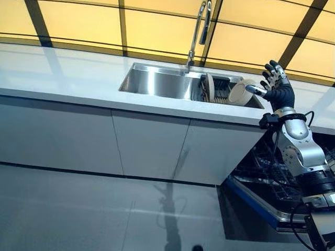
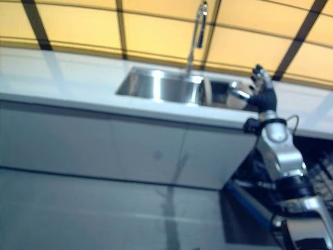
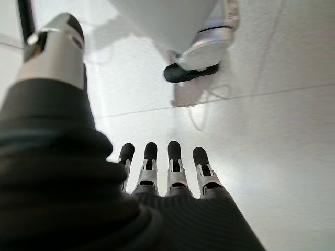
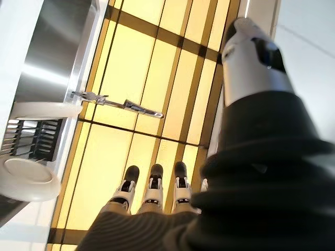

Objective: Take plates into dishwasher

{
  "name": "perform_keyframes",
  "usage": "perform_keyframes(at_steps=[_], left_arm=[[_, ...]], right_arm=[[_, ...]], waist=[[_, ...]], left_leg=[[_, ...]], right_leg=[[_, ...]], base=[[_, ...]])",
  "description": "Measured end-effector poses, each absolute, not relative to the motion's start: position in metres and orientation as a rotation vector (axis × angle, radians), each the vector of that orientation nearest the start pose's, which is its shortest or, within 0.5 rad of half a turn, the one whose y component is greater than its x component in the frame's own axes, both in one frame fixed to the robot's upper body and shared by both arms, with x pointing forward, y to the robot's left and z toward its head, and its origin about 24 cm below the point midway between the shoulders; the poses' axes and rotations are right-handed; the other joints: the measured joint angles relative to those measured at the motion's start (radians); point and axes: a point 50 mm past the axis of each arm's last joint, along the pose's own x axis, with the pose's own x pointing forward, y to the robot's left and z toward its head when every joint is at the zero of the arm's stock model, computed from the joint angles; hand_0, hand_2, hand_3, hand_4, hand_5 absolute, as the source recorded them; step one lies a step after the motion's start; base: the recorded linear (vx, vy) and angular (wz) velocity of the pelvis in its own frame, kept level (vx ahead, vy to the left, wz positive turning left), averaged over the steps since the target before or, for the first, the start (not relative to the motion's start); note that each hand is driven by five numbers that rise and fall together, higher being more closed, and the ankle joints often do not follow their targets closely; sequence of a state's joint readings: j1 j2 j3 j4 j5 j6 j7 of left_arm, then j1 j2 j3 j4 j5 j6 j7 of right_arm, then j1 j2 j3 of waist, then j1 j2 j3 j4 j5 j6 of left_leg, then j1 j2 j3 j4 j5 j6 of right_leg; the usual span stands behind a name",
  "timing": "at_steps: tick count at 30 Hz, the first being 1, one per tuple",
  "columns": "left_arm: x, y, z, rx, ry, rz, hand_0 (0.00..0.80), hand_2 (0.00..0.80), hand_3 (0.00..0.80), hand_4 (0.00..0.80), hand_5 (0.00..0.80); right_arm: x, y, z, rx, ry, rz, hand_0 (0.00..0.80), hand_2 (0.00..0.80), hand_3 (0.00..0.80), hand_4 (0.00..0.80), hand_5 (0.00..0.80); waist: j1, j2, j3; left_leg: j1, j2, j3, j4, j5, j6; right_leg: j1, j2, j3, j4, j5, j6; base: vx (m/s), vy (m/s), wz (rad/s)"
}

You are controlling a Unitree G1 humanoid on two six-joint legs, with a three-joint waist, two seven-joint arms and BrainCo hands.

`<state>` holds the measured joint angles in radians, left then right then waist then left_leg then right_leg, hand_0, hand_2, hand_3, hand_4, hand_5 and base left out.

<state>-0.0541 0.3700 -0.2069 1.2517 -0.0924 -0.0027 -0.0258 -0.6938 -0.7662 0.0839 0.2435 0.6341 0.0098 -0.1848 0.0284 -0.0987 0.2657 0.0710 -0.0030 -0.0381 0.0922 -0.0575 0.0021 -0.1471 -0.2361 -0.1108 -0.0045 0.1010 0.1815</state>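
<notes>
I have my right hand raised, fingers spread and empty, just beside the round beige plates racked in the stainless steel sink; I'd pinch one rim squarely; left hand relaxed, idle.

dishwasher | cut by frame edge | plates part-hidden

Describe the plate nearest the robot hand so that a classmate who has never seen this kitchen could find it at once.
Start at the steel sink set in the white counter, under the tall tap. At the sink's right end stands a dark rack holding pale plates. The one meant is the plate at the rack's right end, leaning with its round face towards the right robot hand; the other plate stands edge-on nearer the tap.
</notes>
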Motion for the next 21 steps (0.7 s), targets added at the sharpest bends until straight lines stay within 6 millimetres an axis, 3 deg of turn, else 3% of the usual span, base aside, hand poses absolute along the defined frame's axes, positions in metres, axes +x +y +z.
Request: perform_keyframes(at_steps=[2, 4, 5, 6, 8, 9, 10, 11, 13, 14, 15, 16, 17, 18, 19, 21], left_arm=[[0.099, 0.281, -0.146, 0.351, 1.227, 0.113, 0.000, 0.000, 0.000, 0.000, 0.000], [0.091, 0.285, -0.147, 0.343, 1.251, 0.146, 0.000, 0.000, 0.000, 0.000, 0.000], [0.083, 0.287, -0.148, 0.338, 1.273, 0.167, 0.000, 0.000, 0.000, 0.000, 0.000], [0.078, 0.282, -0.151, 0.316, 1.284, 0.167, 0.000, 0.000, 0.000, 0.000, 0.000], [0.081, 0.276, -0.152, 0.304, 1.267, 0.154, 0.000, 0.000, 0.000, 0.000, 0.000], [0.083, 0.273, -0.152, 0.276, 1.249, 0.163, 0.000, 0.000, 0.000, 0.000, 0.000], [0.082, 0.271, -0.152, 0.257, 1.238, 0.163, 0.000, 0.000, 0.000, 0.000, 0.000], [0.085, 0.272, -0.151, 0.253, 1.230, 0.161, 0.000, 0.000, 0.000, 0.000, 0.000], [0.092, 0.269, -0.150, 0.246, 1.193, 0.146, 0.000, 0.000, 0.000, 0.000, 0.000], [0.094, 0.267, -0.150, 0.240, 1.181, 0.138, 0.000, 0.000, 0.000, 0.000, 0.000], [0.095, 0.267, -0.150, 0.234, 1.172, 0.135, 0.000, 0.000, 0.000, 0.000, 0.000], [0.093, 0.264, -0.152, 0.219, 1.171, 0.132, 0.000, 0.000, 0.000, 0.000, 0.000], [0.090, 0.260, -0.153, 0.209, 1.169, 0.121, 0.000, 0.000, 0.000, 0.000, 0.000], [0.085, 0.258, -0.155, 0.202, 1.176, 0.117, 0.000, 0.000, 0.000, 0.000, 0.000], [0.085, 0.254, -0.156, 0.195, 1.171, 0.107, 0.000, 0.000, 0.000, 0.000, 0.000], [0.090, 0.250, -0.155, 0.199, 1.143, 0.089, 0.000, 0.000, 0.000, 0.000, 0.000]], right_arm=[[0.339, -0.260, 0.246, -0.070, -0.431, -0.140, 0.000, 0.000, 0.000, 0.000, 0.000], [0.335, -0.262, 0.242, -0.063, -0.423, -0.150, 0.000, 0.000, 0.000, 0.000, 0.000], [0.331, -0.262, 0.239, -0.063, -0.418, -0.149, 0.000, 0.000, 0.000, 0.000, 0.000], [0.331, -0.263, 0.238, -0.060, -0.415, -0.157, 0.000, 0.000, 0.000, 0.000, 0.000], [0.329, -0.264, 0.245, -0.074, -0.431, -0.159, 0.000, 0.000, 0.000, 0.000, 0.000], [0.328, -0.266, 0.252, -0.085, -0.447, -0.159, 0.000, 0.000, 0.000, 0.000, 0.000], [0.327, -0.263, 0.259, -0.085, -0.467, -0.150, 0.000, 0.000, 0.000, 0.000, 0.000], [0.325, -0.262, 0.262, -0.085, -0.480, -0.146, 0.000, 0.000, 0.000, 0.000, 0.000], [0.325, -0.260, 0.263, -0.090, -0.481, -0.136, 0.000, 0.000, 0.000, 0.000, 0.000], [0.324, -0.258, 0.263, -0.092, -0.486, -0.132, 0.000, 0.000, 0.000, 0.000, 0.000], [0.325, -0.257, 0.262, -0.090, -0.482, -0.129, 0.000, 0.000, 0.000, 0.000, 0.000], [0.325, -0.256, 0.260, -0.096, -0.475, -0.126, 0.000, 0.000, 0.000, 0.000, 0.000], [0.323, -0.255, 0.263, -0.099, -0.492, -0.124, 0.000, 0.000, 0.000, 0.000, 0.000], [0.323, -0.255, 0.264, -0.102, -0.501, -0.123, 0.000, 0.000, 0.000, 0.000, 0.000], [0.322, -0.255, 0.266, -0.114, -0.508, -0.135, 0.000, 0.000, 0.000, 0.000, 0.000], [0.322, -0.254, 0.267, -0.124, -0.514, -0.143, 0.000, 0.000, 0.000, 0.000, 0.000]], waist=[[-0.015, -0.006, 0.007], [-0.014, -0.013, 0.006], [-0.015, -0.022, -0.002], [-0.028, 0.010, -0.002], [-0.036, 0.035, -0.004], [-0.040, 0.043, -0.004], [-0.043, 0.058, -0.011], [-0.052, 0.059, -0.013], [-0.041, 0.059, -0.017], [-0.040, 0.063, -0.019], [-0.043, 0.062, -0.020], [-0.046, 0.055, -0.030], [-0.037, 0.048, -0.059], [-0.037, 0.049, -0.066], [-0.040, 0.040, -0.066], [-0.029, 0.028, -0.076]], left_leg=[[0.027, 0.014, -0.023, -0.005, -0.017, -0.026], [0.074, 0.041, -0.042, -0.025, -0.041, -0.065], [0.109, 0.063, -0.073, -0.044, -0.063, -0.107], [0.127, 0.104, -0.087, -0.028, -0.077, -0.124], [0.107, 0.134, -0.076, 0.015, -0.119, -0.123], [0.110, 0.134, -0.078, 0.043, -0.135, -0.144], [0.132, 0.160, -0.033, 0.034, -0.155, -0.153], [0.132, 0.169, -0.032, 0.059, -0.164, -0.167], [0.095, 0.177, -0.041, 0.161, -0.153, -0.157], [0.071, 0.176, -0.050, 0.224, -0.135, -0.156], [0.044, 0.176, -0.052, 0.280, -0.108, -0.174], [-0.011, 0.168, -0.052, 0.385, -0.018, -0.194], [-0.060, 0.156, -0.051, 0.462, 0.057, -0.185], [-0.073, 0.147, -0.061, 0.495, 0.095, -0.179], [-0.122, 0.120, -0.096, 0.579, 0.141, -0.168], [-0.182, 0.053, -0.096, 0.590, 0.110, -0.163]], right_leg=[[-0.006, -0.010, -0.006, -0.019, 0.000, 0.001], [-0.010, -0.012, -0.016, 0.045, -0.012, -0.012], [-0.002, -0.004, -0.036, 0.092, -0.005, -0.028], [-0.009, 0.037, -0.063, 0.140, -0.003, -0.030], [-0.031, 0.080, -0.071, 0.170, -0.004, -0.043], [-0.075, 0.092, -0.079, 0.239, -0.037, -0.074], [-0.113, 0.096, -0.114, 0.326, -0.081, -0.141], [-0.125, 0.103, -0.126, 0.372, -0.112, -0.187], [-0.111, 0.124, -0.122, 0.362, -0.129, -0.211], [-0.096, 0.138, -0.131, 0.345, -0.131, -0.215], [-0.075, 0.144, -0.132, 0.317, -0.131, -0.214], [-0.029, 0.157, -0.121, 0.254, -0.127, -0.213], [-0.009, 0.150, -0.113, 0.220, -0.110, -0.240], [0.006, 0.150, -0.112, 0.212, -0.114, -0.259], [0.032, 0.150, -0.099, 0.196, -0.119, -0.266], [0.082, 0.148, -0.089, 0.143, -0.117, -0.273]], base=[[0.444, -0.373, 0.40], [0.479, -0.484, 0.36], [0.430, -0.516, 0.31], [0.316, -0.403, 0.30], [0.315, -0.312, 0.00], [0.478, -0.427, -0.35], [0.405, -0.372, -0.34], [0.367, -0.361, -0.23], [0.299, -0.308, -0.26], [0.292, -0.291, -0.25], [0.226, -0.218, -0.15], [0.300, -0.267, -0.15], [0.255, -0.201, -0.11], [0.240, -0.156, 0.08], [0.239, -0.107, 0.02], [0.241, -0.075, -0.07]])
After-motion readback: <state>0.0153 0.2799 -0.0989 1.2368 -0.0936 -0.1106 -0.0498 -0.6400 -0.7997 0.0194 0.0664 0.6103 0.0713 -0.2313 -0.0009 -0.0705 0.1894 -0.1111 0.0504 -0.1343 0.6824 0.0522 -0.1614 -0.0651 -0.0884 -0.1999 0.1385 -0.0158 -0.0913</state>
